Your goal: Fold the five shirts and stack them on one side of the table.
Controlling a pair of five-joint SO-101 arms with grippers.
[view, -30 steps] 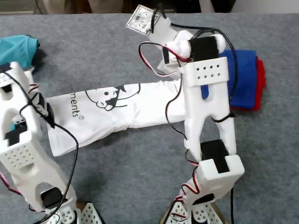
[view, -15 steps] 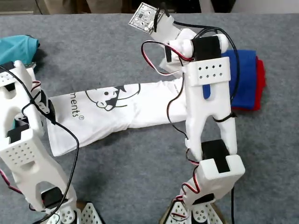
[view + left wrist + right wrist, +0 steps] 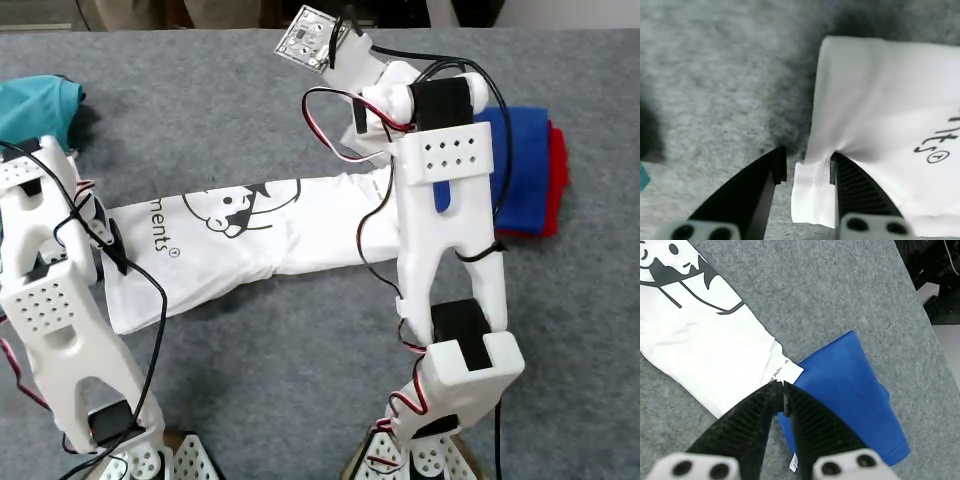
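**A:** What has changed in the last second?

**B:** The white shirt [image 3: 250,235] has not stirred. The left arm [image 3: 60,300] has shifted a little over its end of the cloth, and the right arm [image 3: 445,230] has hardly moved.

**A:** Where does the shirt lie?

**B:** It is stretched in a long band across the middle of the table [image 3: 300,380]. One end is under the left arm. The other runs up against the blue shirt [image 3: 525,170], which sits folded on the red shirt [image 3: 557,170] at the right side. A teal shirt [image 3: 35,105] is bunched at the far left.

**A:** And the claws?

**B:** The left gripper [image 3: 806,167] is part open and straddles the hem corner. One finger touches the cloth, the other stands just off it, so it holds nothing yet. The right gripper [image 3: 785,392] is closed almost to nothing and hangs empty, well above the white shirt's labelled end.

**A:** How should this step go?

**B:** I'd say close the left claw fully on the hem before any lift. Then raise both ends together so the band stays taut and folds flat. The right claw must first come down and grip its end, right beside the blue cloth — it should hold only white, or the stack gets dragged along.
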